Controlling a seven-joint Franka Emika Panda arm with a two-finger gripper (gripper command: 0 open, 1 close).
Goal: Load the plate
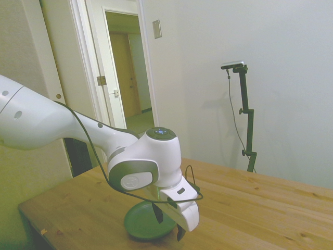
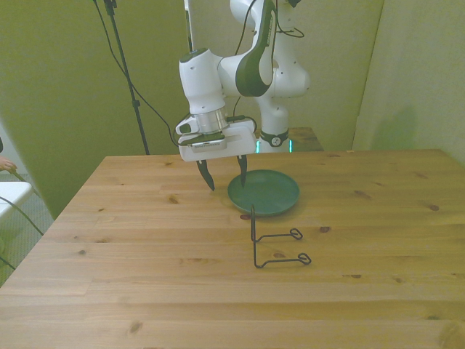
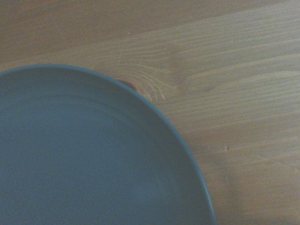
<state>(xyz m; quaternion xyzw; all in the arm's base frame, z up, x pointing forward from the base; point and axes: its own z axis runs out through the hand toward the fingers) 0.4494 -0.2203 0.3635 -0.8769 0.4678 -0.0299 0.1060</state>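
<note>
Wood table (image 2: 145, 240), lit greenish, fills my front view. Near its middle lies the plate (image 2: 267, 193), flat and bare; a wire stand (image 2: 272, 243) is just at its 6 o'clock. My gripper (image 2: 225, 175) hovers at the plate's 9 o'clock rim, fingers wide apart and holding nothing; one fingertip (image 2: 243, 179) seems over the rim.

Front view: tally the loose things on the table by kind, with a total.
Dark green plate: 1
Thin black wire stand: 1
Total: 2
The open gripper hangs over the plate's rim on the front view's left and holds nothing.
</note>
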